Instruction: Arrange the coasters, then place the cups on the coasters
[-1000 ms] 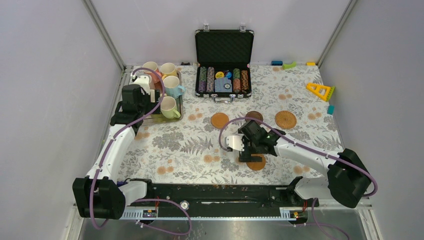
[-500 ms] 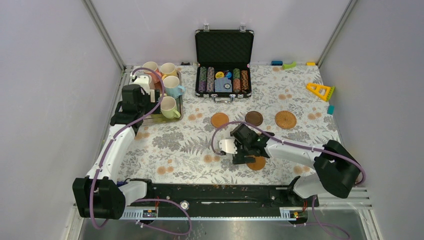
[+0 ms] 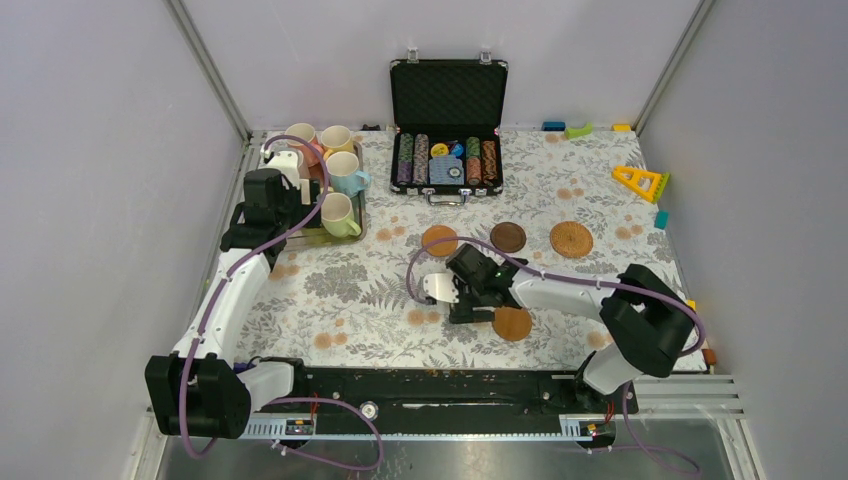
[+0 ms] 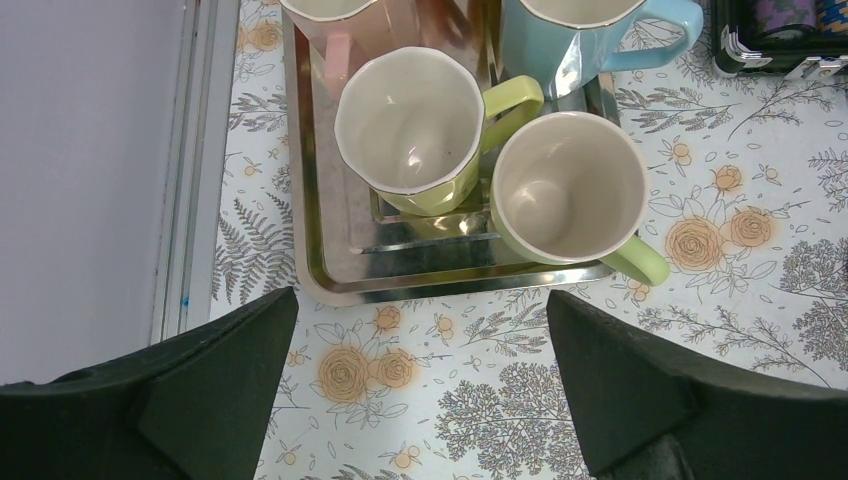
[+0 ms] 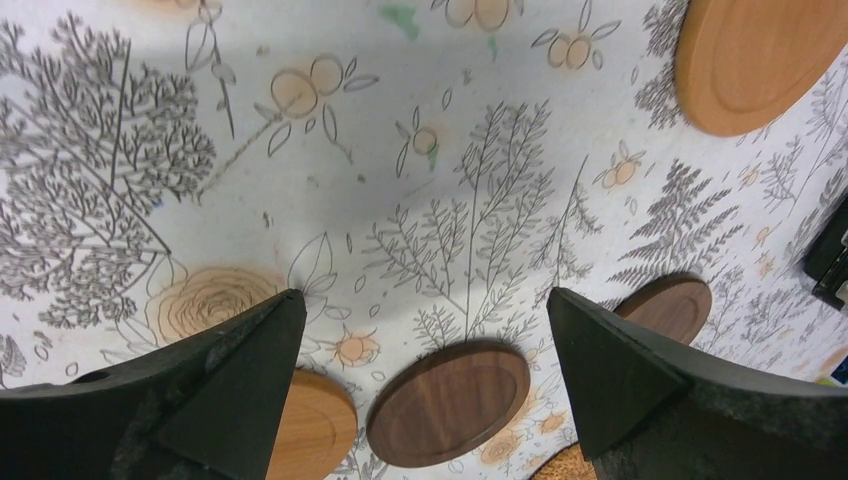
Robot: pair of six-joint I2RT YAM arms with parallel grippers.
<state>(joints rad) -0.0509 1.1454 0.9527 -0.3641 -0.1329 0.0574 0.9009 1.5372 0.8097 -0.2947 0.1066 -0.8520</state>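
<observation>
Several cups stand on a silver tray (image 4: 330, 285): pink (image 4: 340, 15), yellow-green (image 4: 410, 120), pale green (image 4: 570, 190) and light blue (image 4: 590, 30). My left gripper (image 4: 423, 292) hovers open just short of the tray's near rim, nothing between its fingers; from above the left gripper (image 3: 265, 225) is at the tray's near-left corner. The coasters lie mid-table: tan (image 3: 439, 240), dark brown (image 3: 508, 237), woven (image 3: 571, 239), orange-brown (image 3: 512, 324). My right gripper (image 3: 462, 305) is open over bare cloth left of the orange-brown one. In the right wrist view the right gripper (image 5: 422, 295) is empty, with a dark brown coaster (image 5: 450, 400) below its fingers.
An open black case (image 3: 447, 150) of poker chips stands at the back centre. A yellow triangle toy (image 3: 640, 182) and small coloured blocks (image 3: 578, 130) lie at the back right. Grey walls close in both sides.
My right gripper has slid left, off the orange-brown coaster, which now shows fully. The left arm has not moved.
</observation>
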